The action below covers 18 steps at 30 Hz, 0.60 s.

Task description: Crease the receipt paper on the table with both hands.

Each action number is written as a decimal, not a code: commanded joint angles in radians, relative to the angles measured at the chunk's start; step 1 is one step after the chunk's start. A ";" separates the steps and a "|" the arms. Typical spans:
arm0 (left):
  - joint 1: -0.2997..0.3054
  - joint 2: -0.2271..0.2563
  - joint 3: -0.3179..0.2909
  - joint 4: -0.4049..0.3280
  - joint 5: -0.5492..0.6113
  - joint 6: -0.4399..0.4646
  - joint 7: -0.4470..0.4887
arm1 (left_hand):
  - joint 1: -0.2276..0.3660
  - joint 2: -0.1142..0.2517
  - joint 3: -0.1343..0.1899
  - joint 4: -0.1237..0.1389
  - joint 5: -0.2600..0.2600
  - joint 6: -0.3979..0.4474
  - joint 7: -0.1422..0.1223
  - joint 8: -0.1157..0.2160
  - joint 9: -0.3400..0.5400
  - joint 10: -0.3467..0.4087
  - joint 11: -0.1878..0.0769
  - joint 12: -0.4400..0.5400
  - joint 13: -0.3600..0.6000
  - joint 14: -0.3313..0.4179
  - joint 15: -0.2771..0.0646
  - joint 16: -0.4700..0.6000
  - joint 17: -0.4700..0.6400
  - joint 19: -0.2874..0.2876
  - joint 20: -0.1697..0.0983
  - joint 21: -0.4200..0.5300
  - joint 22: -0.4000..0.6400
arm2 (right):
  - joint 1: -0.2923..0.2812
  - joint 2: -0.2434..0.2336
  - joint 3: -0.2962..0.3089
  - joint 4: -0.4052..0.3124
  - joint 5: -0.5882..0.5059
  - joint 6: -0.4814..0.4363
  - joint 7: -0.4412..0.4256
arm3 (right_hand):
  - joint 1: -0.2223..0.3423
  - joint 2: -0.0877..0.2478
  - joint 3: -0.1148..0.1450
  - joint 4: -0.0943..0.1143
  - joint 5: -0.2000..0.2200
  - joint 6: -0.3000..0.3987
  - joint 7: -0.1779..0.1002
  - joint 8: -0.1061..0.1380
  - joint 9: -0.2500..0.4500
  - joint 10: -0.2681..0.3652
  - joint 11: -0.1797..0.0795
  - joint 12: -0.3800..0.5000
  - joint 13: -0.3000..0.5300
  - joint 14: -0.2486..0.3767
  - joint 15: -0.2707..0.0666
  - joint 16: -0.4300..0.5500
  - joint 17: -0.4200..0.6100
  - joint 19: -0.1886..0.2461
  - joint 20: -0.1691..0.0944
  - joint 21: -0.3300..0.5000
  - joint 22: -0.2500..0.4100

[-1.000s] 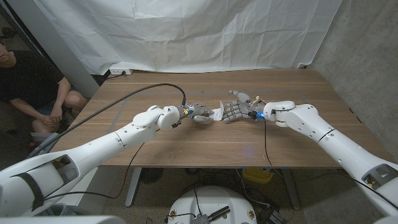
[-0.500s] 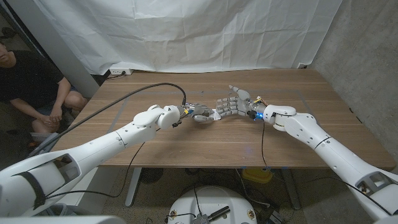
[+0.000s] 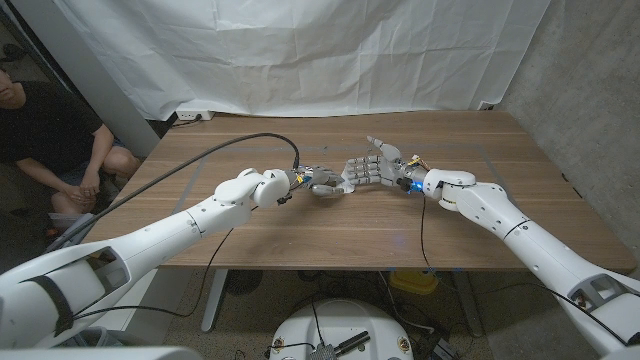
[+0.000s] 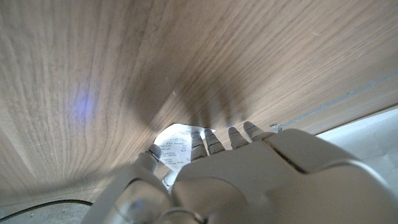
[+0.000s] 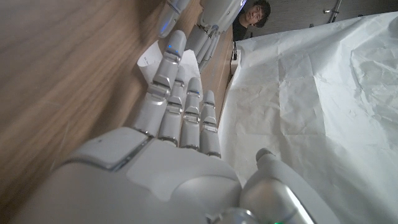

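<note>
Head view shows both hands meeting near the middle of the wooden table [image 3: 300, 225], with the receipt [image 3: 345, 184] a small white scrap caught between them. The left hand [image 3: 318, 182] sits on the receipt's near end with its fingers laid straight over the paper; in the left wrist view the fingertips [image 4: 205, 142] lie on the printed slip [image 4: 174, 148], so it seems to be pinning it, though whether the paper is truly clamped I cannot tell. The right hand [image 3: 368, 170] stands on its edge, palm upright, fingers straight and close together, holding nothing; the right wrist view shows its fingers [image 5: 174, 93] reaching just beside the receipt's raised white corner [image 5: 148, 62]. Compared with a second ago, that right hand has lifted from a lower, more closed pose against the paper and opened out, and over the last half second it has barely moved. The receipt itself has stayed where it was. My reading is that the right hand has released after a press and is set for another pass; the paper already looks bent upward, so a crease is probably started but not finished. A person [image 3: 40, 130] sits beyond the table's far left corner.
</note>
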 commanded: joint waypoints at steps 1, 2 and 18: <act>0.001 0.001 -0.006 -0.001 -0.002 -0.003 0.010 | 0.007 0.069 -0.001 0.000 0.005 -0.009 -0.003 0.003 0.007 -0.007 -0.004 0.002 0.002 -0.010 -0.084 -0.001 0.005 -0.008 -0.003 -0.006 0.004 | 0.068 -0.025 -0.069 -0.013 -0.057 -0.112 0.008 | -0.004 -0.009 -0.014 0.004 0.011 -0.048 0.051 -0.003 0.002 -0.068 0.001 0.003 0.003 -0.086 0.000 -0.003 -0.001 -0.082 0.001 -0.008 0.002; 0.002 0.002 -0.006 -0.002 -0.004 -0.003 0.009 | 0.007 0.069 -0.001 0.000 0.005 -0.009 -0.003 0.003 0.007 -0.008 -0.004 0.002 0.002 -0.010 -0.084 -0.001 0.005 -0.008 -0.003 -0.006 0.004 | 0.070 -0.024 -0.073 -0.014 -0.062 -0.117 0.005 | -0.004 -0.009 -0.015 0.004 0.011 -0.052 0.051 -0.002 0.002 -0.075 0.001 0.003 0.003 -0.095 0.000 -0.003 -0.001 -0.089 0.002 -0.008 0.002; 0.003 0.006 -0.006 -0.001 -0.005 -0.010 0.013 | 0.008 0.070 -0.004 0.000 0.006 -0.013 -0.006 0.006 0.007 -0.011 -0.006 0.005 0.002 -0.011 -0.085 0.000 0.005 -0.009 -0.003 -0.005 0.004 | 0.073 -0.022 -0.090 -0.046 -0.117 -0.113 -0.052 | -0.001 0.005 -0.013 0.006 0.015 -0.099 0.048 -0.006 0.001 -0.132 0.001 0.001 0.004 -0.149 -0.002 0.000 0.001 -0.105 -0.013 0.003 0.005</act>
